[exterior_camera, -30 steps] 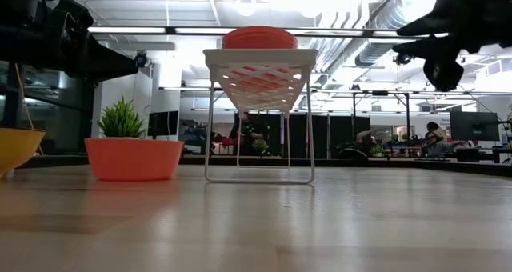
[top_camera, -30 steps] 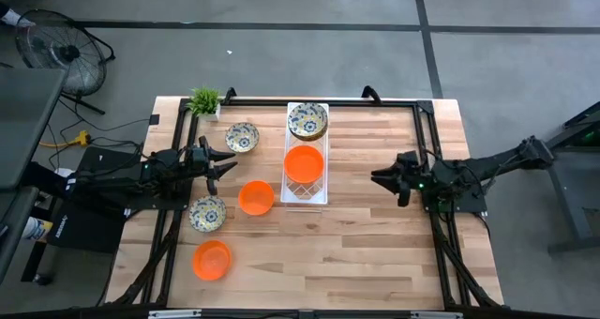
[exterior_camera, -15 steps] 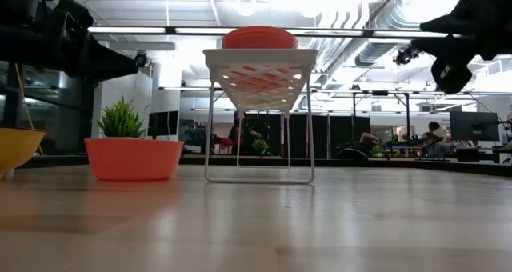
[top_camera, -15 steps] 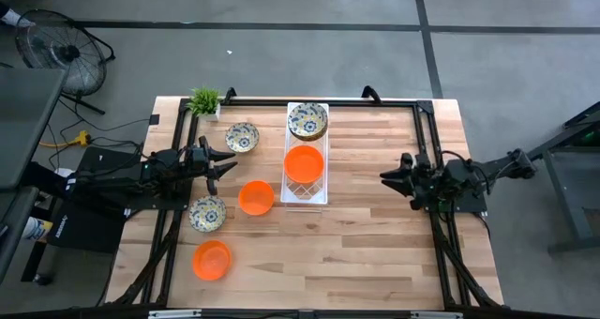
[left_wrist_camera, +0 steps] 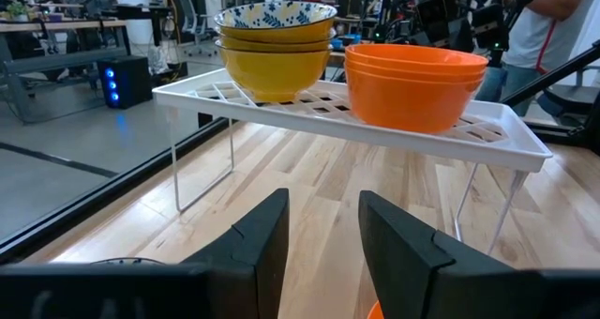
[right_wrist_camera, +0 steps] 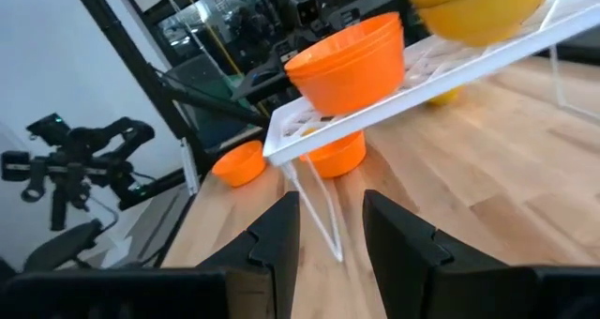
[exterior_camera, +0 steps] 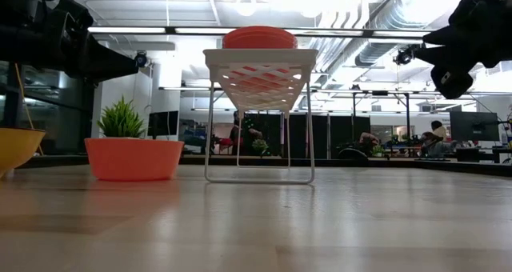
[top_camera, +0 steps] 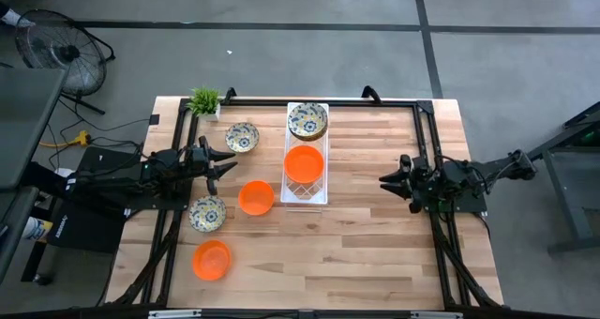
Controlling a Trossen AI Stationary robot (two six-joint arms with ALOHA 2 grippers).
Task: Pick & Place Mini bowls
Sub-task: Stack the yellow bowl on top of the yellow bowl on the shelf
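White rack (top_camera: 307, 193) with bowl stacks between two empty, part-open grippers (top_camera: 228, 161) (top_camera: 385, 180); potted plant (top_camera: 204, 100) probably clear.

Open-plan robotics lab or workshop, exposed ceiling ducts (exterior_camera: 376, 32) running overhead, grey concrete floor (top_camera: 281, 66), floor fan (top_camera: 58, 52) standing by, people sitting at monitor desks (exterior_camera: 468, 128), butcher-block worktop (top_camera: 356, 235) sitting mid-floor.

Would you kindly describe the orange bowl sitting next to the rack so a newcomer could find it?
Find the white rack mid-table. Just off its left side an orange bowl stands alone on the wood. The other loose orange bowl lies nearer the table's front edge.
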